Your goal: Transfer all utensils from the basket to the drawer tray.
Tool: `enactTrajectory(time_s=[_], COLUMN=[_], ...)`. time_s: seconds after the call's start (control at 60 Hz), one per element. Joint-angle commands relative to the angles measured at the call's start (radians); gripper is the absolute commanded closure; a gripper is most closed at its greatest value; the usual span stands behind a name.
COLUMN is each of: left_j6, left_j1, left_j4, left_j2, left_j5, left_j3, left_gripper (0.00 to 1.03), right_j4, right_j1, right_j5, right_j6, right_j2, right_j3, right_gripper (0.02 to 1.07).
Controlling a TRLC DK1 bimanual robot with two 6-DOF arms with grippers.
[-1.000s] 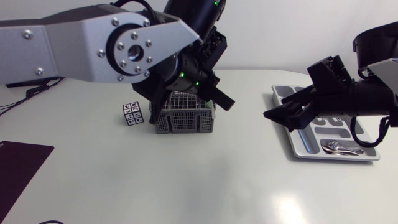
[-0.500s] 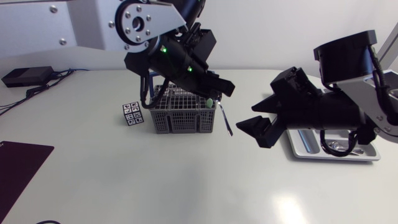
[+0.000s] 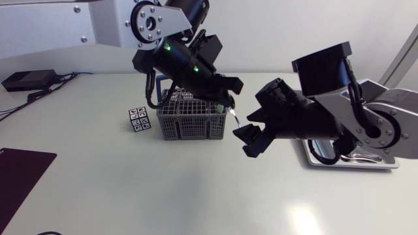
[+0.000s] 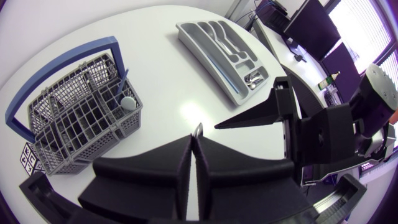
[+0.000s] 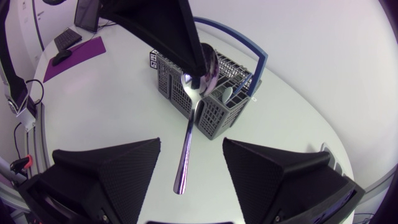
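My left gripper (image 3: 228,99) hangs over the right end of the grey wire basket (image 3: 189,121), shut on a metal spoon (image 5: 198,93). In the right wrist view its fingers pinch the spoon's bowl, and the handle runs down between the fingers of my right gripper (image 5: 189,152). That gripper is open, with a gap on each side of the handle. In the head view my right gripper (image 3: 249,134) sits just right of the basket. The grey drawer tray (image 3: 353,163) lies at the far right, partly hidden by the right arm.
One utensil with a pale round end (image 4: 127,102) stands in the basket (image 4: 74,118), which has a blue handle. The tray (image 4: 211,59) holds a spoon (image 4: 255,76). A small patterned cube (image 3: 138,119) sits left of the basket. A dark mat (image 3: 19,176) lies at the front left.
My left arm lowered the spoon a little over the right end of the basket. My right arm swung left from the tray to the spoon, and its fingers narrowed.
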Motion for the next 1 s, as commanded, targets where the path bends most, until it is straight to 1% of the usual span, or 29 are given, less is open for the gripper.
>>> enactTrajectory(time_s=[0.0, 0.067, 0.2, 0.3, 0.433, 0.533, 0.767, 0.933, 0.983], left_j6=[-0.029, -0.032, -0.033, -0.033, -0.033, -0.033, -0.035, -0.036, -0.036], left_j1=[0.006, 0.006, 0.007, 0.007, 0.009, 0.009, 0.010, 0.012, 0.013], left_j4=[-0.015, -0.019, -0.022, -0.025, -0.028, -0.029, -0.031, -0.031, -0.031], left_j2=[0.023, 0.026, 0.031, 0.034, 0.035, 0.035, 0.035, 0.029, 0.028], left_j5=[0.024, 0.031, 0.041, 0.042, 0.044, 0.053, 0.067, 0.070, 0.071], left_j3=[0.035, 0.037, 0.041, 0.041, 0.044, 0.046, 0.049, 0.049, 0.049], left_gripper=[1.00, 1.00, 1.00, 1.00, 1.00, 1.00, 1.00, 1.00, 0.98], right_j4=[0.020, 0.025, 0.027, 0.027, 0.027, 0.027, 0.022, 0.016, 0.016], right_j1=[0.012, 0.012, 0.016, 0.016, 0.016, 0.019, 0.024, 0.024, 0.024], right_j5=[0.016, 0.018, 0.029, 0.029, 0.029, 0.029, 0.027, 0.021, 0.015], right_j6=[0.029, 0.029, 0.028, 0.023, 0.023, 0.019, 0.014, 0.014, 0.014], right_j2=[0.022, 0.030, 0.036, 0.036, 0.044, 0.042, 0.045, 0.042, 0.039], right_j3=[0.029, 0.036, 0.046, 0.047, 0.046, 0.041, 0.036, 0.026, 0.020], right_gripper=[0.49, 0.56, 0.66, 0.80, 0.96, 0.96, 1.01, 1.01, 1.01])
